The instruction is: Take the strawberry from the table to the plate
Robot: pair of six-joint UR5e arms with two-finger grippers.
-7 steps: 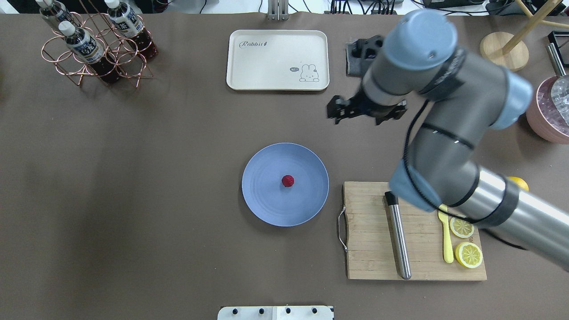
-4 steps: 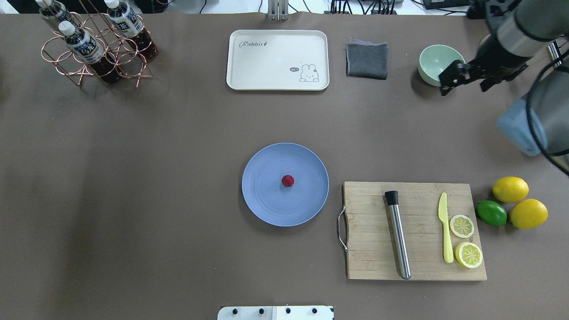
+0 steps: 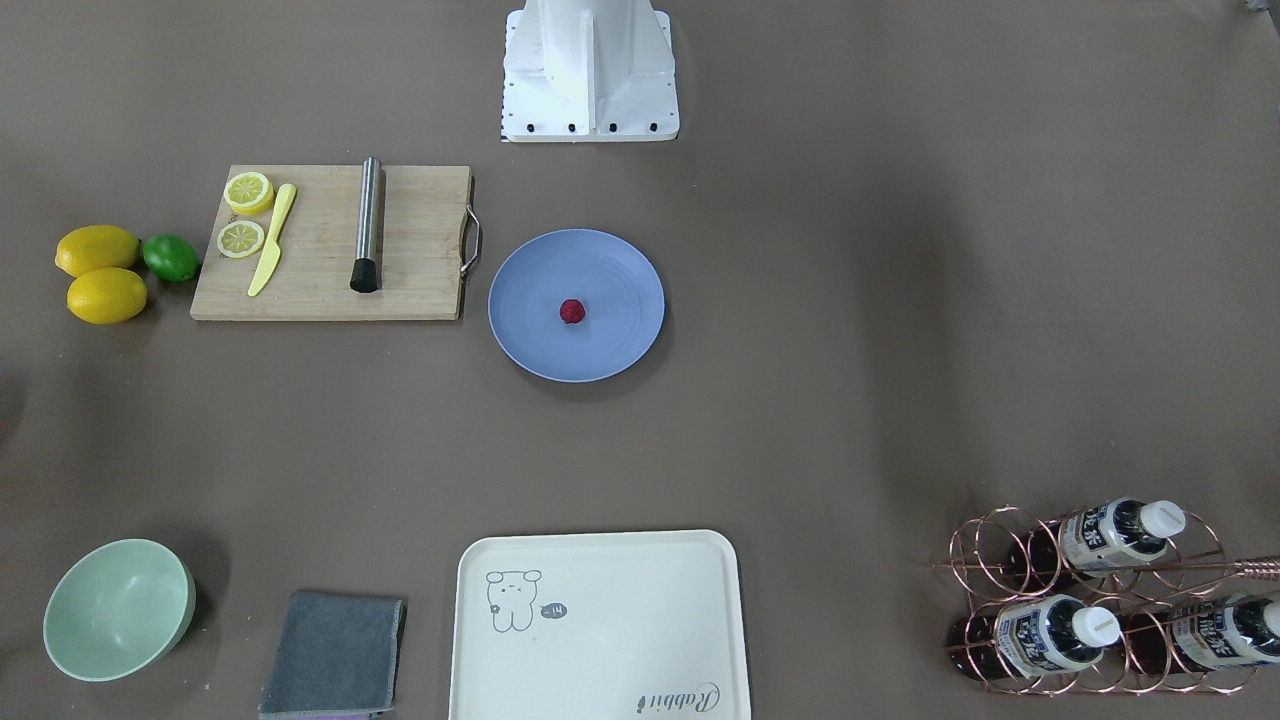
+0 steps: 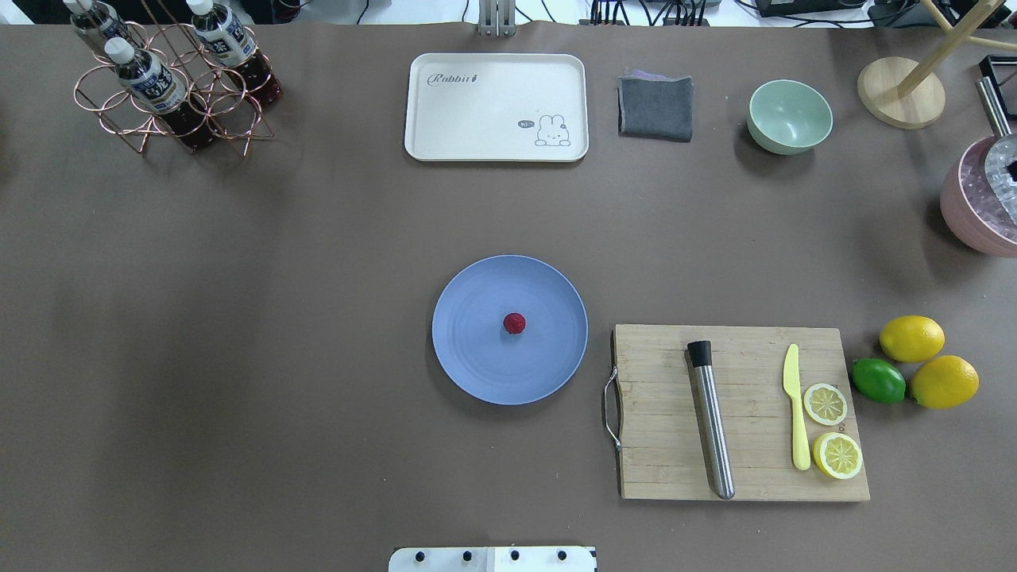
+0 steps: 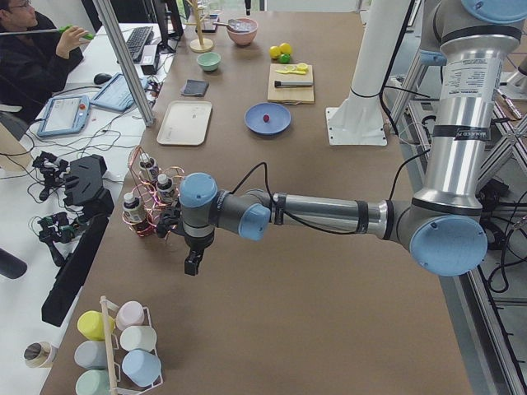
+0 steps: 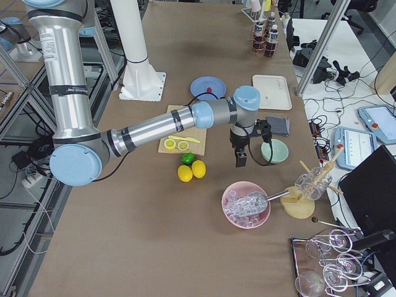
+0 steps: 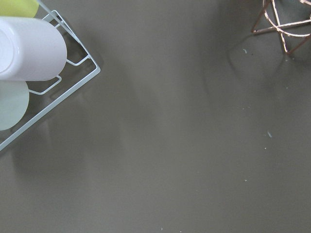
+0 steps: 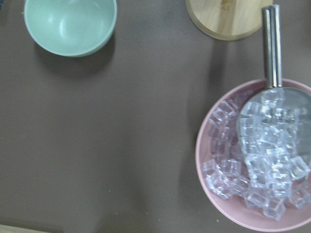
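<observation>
Starting nearest the robot: finding a cutting board (image 4: pixel 659 445) on the right, carrying a metal rod (image 4: pixel 711 429), a yellow knife (image 4: pixel 796 413) and two lemon slices (image 4: pixel 837 455). Noting lemons (image 4: pixel 911 338) and a lime (image 4: pixel 878 380) sitting just beside its right edge.

Moving a little farther, toward the middle of the table (image 4: pixel 238 318): finding the strawberry (image 4: pixel 514 323) lying on the plate (image 4: pixel 477 365), close to its centre, touching the plate and nothing else. Judging the main job as done, with the berry sitting off the table and on the plate, no finger near it.

Looking out to the ends: spotting the left gripper (image 5: pixel 191 262) hanging over bare table at the far left end, near the bottle rack (image 4: pixel 171 87), well apart from the plate. Spotting the right gripper (image 6: pixel 240 158) hanging over the right end, between the green bowl (image 4: pixel 790 116) and the pink bowl of ice (image 4: pixel 973 210). Seeing both of them open and empty.

Reaching the far edge: passing a cream tray (image 4: pixel 477 111) and a grey cloth (image 4: pixel 655 107) beside the green bowl.

Judging nothing left for the berry itself; at most, parking both arms.
</observation>
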